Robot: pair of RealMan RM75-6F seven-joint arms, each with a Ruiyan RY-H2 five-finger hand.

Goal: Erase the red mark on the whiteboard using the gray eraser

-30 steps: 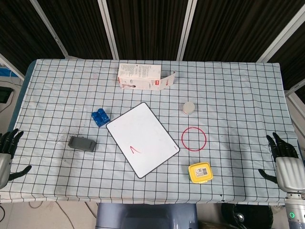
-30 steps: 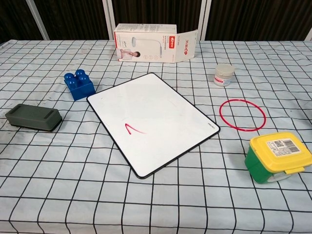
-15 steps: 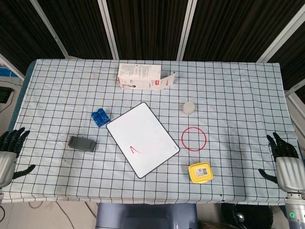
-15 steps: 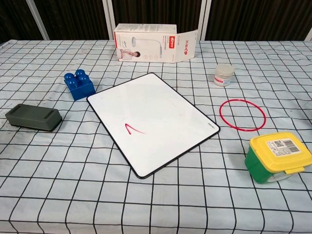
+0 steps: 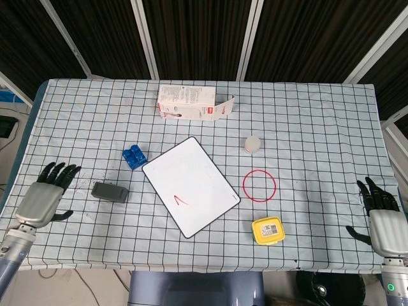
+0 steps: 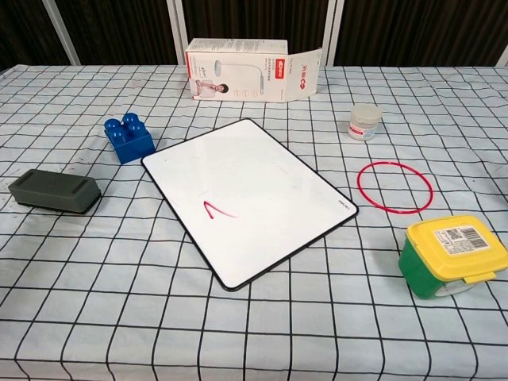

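The whiteboard (image 5: 190, 185) (image 6: 248, 195) lies tilted at the table's middle, with a small red mark (image 5: 182, 201) (image 6: 220, 211) near its front part. Left of it, the gray eraser (image 5: 109, 191) (image 6: 55, 191) rests flat on the checked cloth. In the head view, my left hand (image 5: 46, 195) hovers open with fingers spread, just left of the eraser and apart from it. My right hand (image 5: 379, 217) stays open at the table's far right edge, holding nothing. Neither hand shows in the chest view.
A blue toy brick (image 5: 133, 156) (image 6: 128, 137) sits behind the eraser. A white and red carton (image 5: 191, 103) (image 6: 251, 70) lies at the back. A small white jar (image 5: 253, 144) (image 6: 365, 122), a red ring (image 5: 259, 185) (image 6: 394, 186) and a green tub with a yellow lid (image 5: 268, 230) (image 6: 452, 255) occupy the right side.
My left hand has moved in from the table's left edge toward the eraser. The right hand and all objects have stayed put.
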